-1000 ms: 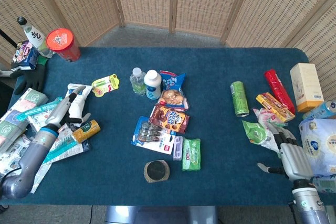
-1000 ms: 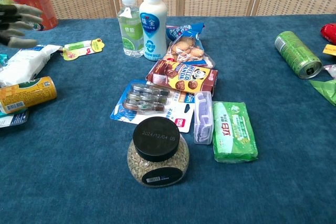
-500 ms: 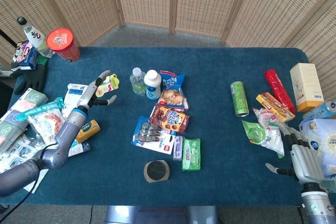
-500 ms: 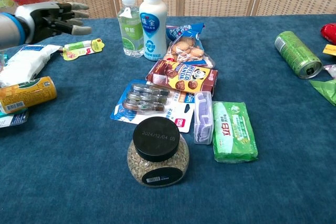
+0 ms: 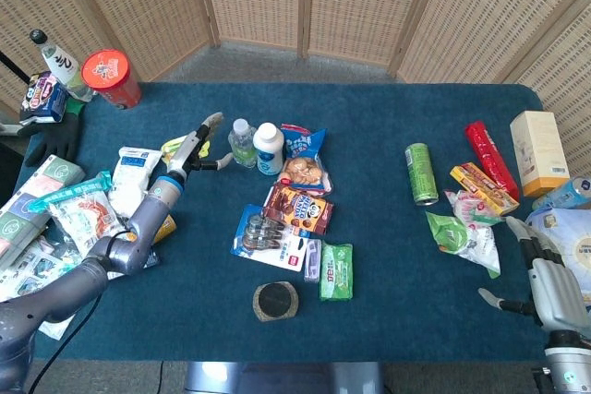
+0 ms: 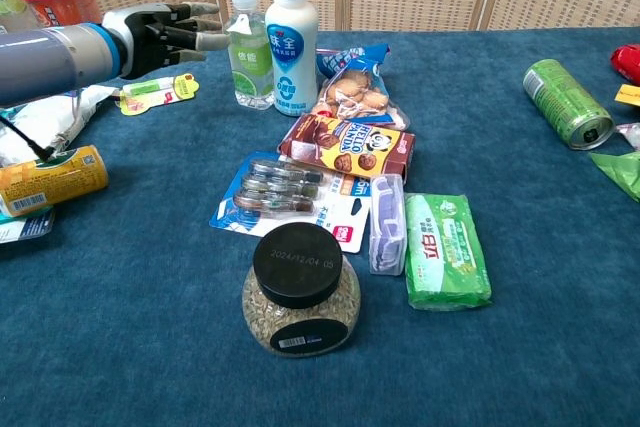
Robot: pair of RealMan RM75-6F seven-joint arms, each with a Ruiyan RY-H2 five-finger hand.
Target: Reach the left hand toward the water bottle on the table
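Clear glossy plastic water bottle (image 6: pixel 247 48), matt blue cloth table (image 6: pixel 560 247), shiny green metal can (image 6: pixel 567 103)

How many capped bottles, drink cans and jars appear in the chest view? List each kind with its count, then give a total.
Capped bottles: 2, the water bottle and the white bottle
Drink cans: 2, the yellow can and the green can
Jars: 1, the jar
Total: 5
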